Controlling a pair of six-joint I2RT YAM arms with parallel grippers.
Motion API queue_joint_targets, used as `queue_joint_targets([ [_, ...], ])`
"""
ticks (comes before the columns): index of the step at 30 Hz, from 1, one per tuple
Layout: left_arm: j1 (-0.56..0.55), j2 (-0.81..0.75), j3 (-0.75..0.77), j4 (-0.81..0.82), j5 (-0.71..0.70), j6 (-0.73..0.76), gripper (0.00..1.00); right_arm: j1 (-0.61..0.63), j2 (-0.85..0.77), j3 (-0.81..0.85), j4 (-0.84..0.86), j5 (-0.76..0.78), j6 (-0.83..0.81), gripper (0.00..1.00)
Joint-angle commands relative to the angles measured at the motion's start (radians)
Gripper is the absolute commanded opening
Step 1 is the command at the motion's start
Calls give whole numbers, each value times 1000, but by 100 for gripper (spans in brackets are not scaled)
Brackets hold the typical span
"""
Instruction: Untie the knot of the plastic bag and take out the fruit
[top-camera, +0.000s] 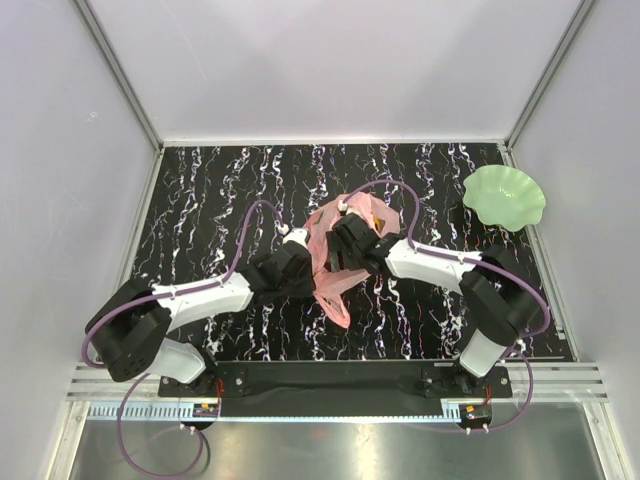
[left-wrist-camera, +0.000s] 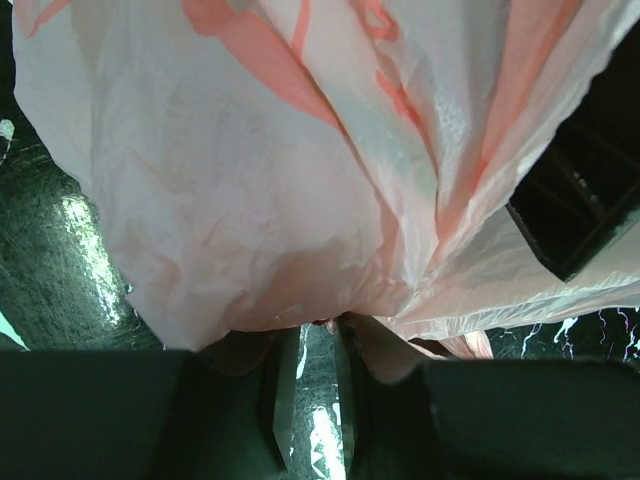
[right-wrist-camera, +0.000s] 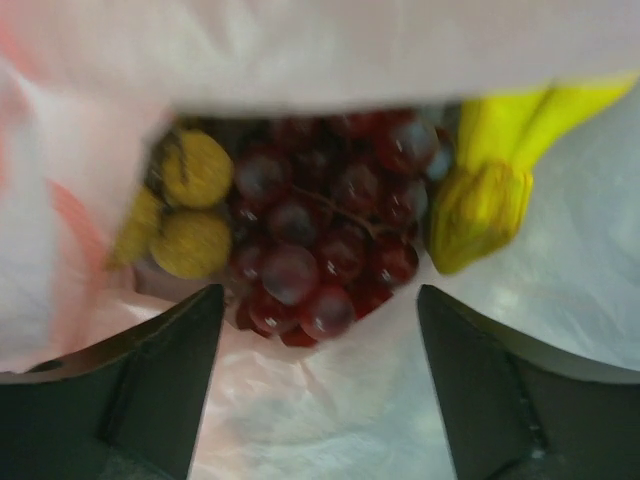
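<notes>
- The left tool (left-wrist-camera: 318, 350) sits at the left edge of the plastic bag (top-camera: 336, 296). Its jaws stand close together with only a thin slit between them. The film drops right to their tips, but whether a fold is pinched cannot be told.
- The plastic bag lies crumpled in the middle of the tabletop (top-camera: 200, 190). In the top view the right tool covers its centre.
- Inside the bag's mouth, all blurred, small brown fruits (right-wrist-camera: 190, 205) show at left and a dark red grape bunch (right-wrist-camera: 320, 240) in the middle. Bananas (right-wrist-camera: 485, 190) show at right, mostly hidden by film.
- The right tool (right-wrist-camera: 320, 300) hovers at the bag's right side over that mouth, jaws spread wide, holding nothing.
- A green plate (top-camera: 505, 195) lies well right of the bag.
</notes>
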Motion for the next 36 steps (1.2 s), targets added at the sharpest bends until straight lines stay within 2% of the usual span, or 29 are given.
queue_joint_targets([
  [1, -5, -38, 6, 42, -2, -7, 23, -2, -62, -42, 42, 38, 7, 83],
  [3, -3, -35, 9, 45, -1, -7, 22, -13, -48, -42, 48, 25, -9, 80],
  [10, -8, -24, 12, 49, 9, -13, 20, -50, 65, 19, 68, -28, -27, 81],
  [13, -8, -27, 9, 53, 10, -13, 20, -51, 82, 36, 87, -41, -33, 77],
  [14, -8, -27, 9, 53, 12, -13, 20, -54, 92, 39, 96, -43, -33, 73],
  [15, -6, -26, 11, 53, 13, -13, 19, -53, 96, 49, 97, -42, -35, 57],
  [17, -8, -24, 15, 55, 19, -10, 18, -54, 93, 53, 96, -43, -32, 34],
  [18, -9, -24, 17, 53, 19, -10, 18, -54, 84, 44, 97, -43, -30, 18],
  [20, -8, -29, 18, 55, 19, -9, 18, -54, 34, 24, 114, -43, -26, 9],
  [23, -8, -29, 23, 55, 13, -9, 18, -53, -57, -14, 125, -58, -32, 9],
  [26, -8, -7, 40, 56, 12, -7, 17, -53, -153, -51, 143, -136, -58, 9],
  [30, -9, 17, 77, 46, 4, -6, 17, -54, -258, -68, 157, -341, -87, 9],
  [32, -8, 20, 89, 42, -4, -4, 17, -54, -308, -74, 162, -393, -95, 10],
  [36, -8, 20, 113, 35, -10, -3, 16, -54, -332, -80, 151, -460, -116, 13],
])
